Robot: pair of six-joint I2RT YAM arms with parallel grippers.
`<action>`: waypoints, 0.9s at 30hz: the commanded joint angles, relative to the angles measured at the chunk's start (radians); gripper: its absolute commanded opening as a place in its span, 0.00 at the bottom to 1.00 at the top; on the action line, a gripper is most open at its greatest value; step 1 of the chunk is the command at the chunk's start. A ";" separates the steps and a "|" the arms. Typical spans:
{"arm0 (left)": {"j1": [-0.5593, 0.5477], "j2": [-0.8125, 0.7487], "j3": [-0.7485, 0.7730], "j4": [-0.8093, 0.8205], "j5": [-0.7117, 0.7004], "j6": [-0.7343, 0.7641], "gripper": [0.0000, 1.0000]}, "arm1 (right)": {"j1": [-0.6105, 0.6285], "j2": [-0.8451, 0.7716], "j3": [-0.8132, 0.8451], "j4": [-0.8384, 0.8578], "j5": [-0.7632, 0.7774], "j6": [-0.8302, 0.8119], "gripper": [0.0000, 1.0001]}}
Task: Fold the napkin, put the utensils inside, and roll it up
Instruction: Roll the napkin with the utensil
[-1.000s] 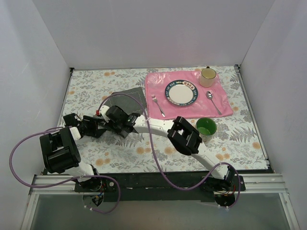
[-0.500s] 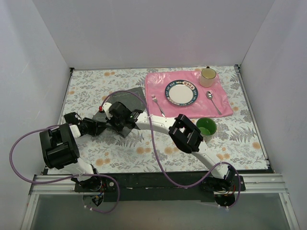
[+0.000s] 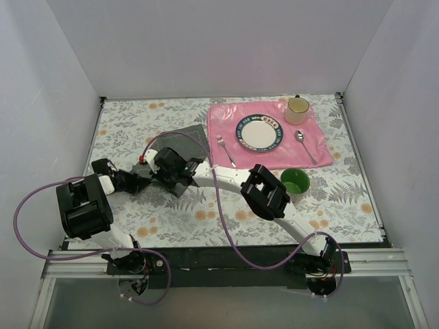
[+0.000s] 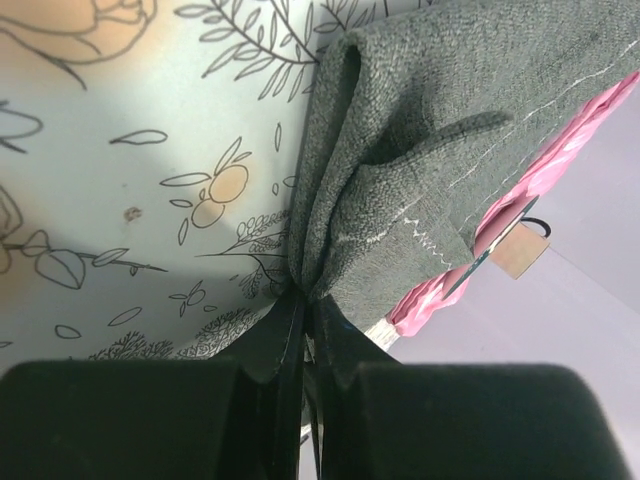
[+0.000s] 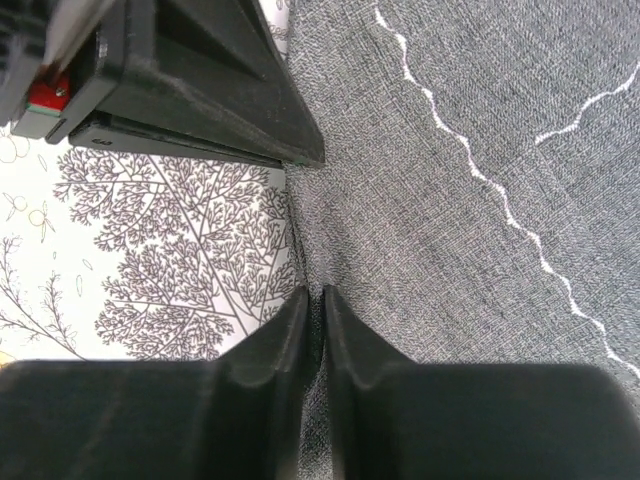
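Observation:
The dark grey napkin [image 3: 184,135] lies creased on the floral table, left of the pink mat; both arms cover its near part. In the left wrist view my left gripper [image 4: 305,298] is shut on a bunched edge of the napkin [image 4: 440,130]. My right gripper [image 5: 315,297] pinches a fold of the napkin [image 5: 470,230] just right of the left gripper's fingers [image 5: 220,100]; only a narrow gap shows between its jaws. From above, the left gripper [image 3: 145,178] and the right gripper [image 3: 162,179] meet at the cloth's near left corner. The fork [image 3: 226,151] and spoon [image 3: 304,144] lie on the mat.
The pink mat [image 3: 226,116] carries a plate [image 3: 260,131] and a cream mug [image 3: 297,110] at the back right. A green cup [image 3: 295,182] stands beside the right arm's elbow. White walls close in the table on three sides.
My left gripper has shut on the napkin's edge next to the right gripper. The right gripper's jaws have slackened slightly. Both arms have barely shifted.

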 commanded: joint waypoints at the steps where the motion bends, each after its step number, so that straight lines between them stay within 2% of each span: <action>1: 0.003 0.003 0.021 -0.094 -0.049 0.003 0.00 | 0.024 -0.059 0.052 -0.057 0.085 -0.086 0.26; 7: 0.003 0.002 0.036 -0.124 -0.049 0.002 0.00 | 0.041 -0.058 0.054 -0.044 0.119 -0.112 0.42; 16: 0.003 -0.004 0.033 -0.131 -0.043 0.000 0.00 | 0.079 -0.030 0.088 -0.030 0.203 -0.179 0.57; 27: 0.003 -0.006 0.041 -0.143 -0.026 -0.012 0.00 | 0.090 0.025 0.100 0.004 0.231 -0.215 0.61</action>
